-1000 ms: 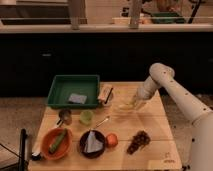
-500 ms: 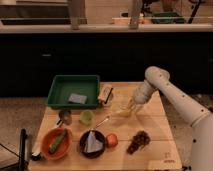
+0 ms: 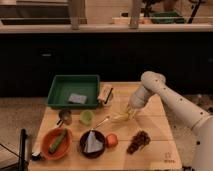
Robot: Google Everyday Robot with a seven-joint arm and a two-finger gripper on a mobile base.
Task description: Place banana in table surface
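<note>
Gripper: your gripper point(image 3: 128, 114) hangs low over the middle of the table surface point(image 3: 155, 150); it is shut, whether on anything, you cannot tell.
Banana: the banana point(image 3: 120, 118) lies right at the gripper's tip, on or just above the planks.
Neighbours: green tray point(image 3: 59, 89) behind-left, orange-red fruit point(image 3: 112, 140) in front, dark bowl point(image 3: 93, 144) beside it.

The claw point(image 3: 131, 113) hangs before a dark cabinet front point(image 3: 75, 60), speckled floor point(image 3: 20, 112), and 2 pale posts.
</note>
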